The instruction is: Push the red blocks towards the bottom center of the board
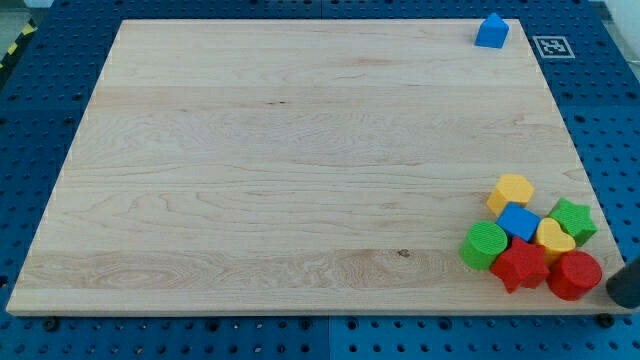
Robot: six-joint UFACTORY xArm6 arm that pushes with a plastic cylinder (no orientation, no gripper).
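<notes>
A red star block (520,265) and a red cylinder (574,275) lie side by side near the board's bottom right corner. They sit at the lower edge of a tight cluster with a green cylinder (485,245), a blue cube (518,221), a yellow hexagon (511,191), a yellow heart-like block (555,238) and a green star (572,219). My tip (617,293) shows as a dark shape at the view's right edge, just right of the red cylinder and close to it; I cannot tell if it touches.
A lone blue block (491,31) stands at the top right corner of the wooden board (300,150). The board rests on a blue perforated table (30,120). A marker tag (553,46) lies off the top right corner.
</notes>
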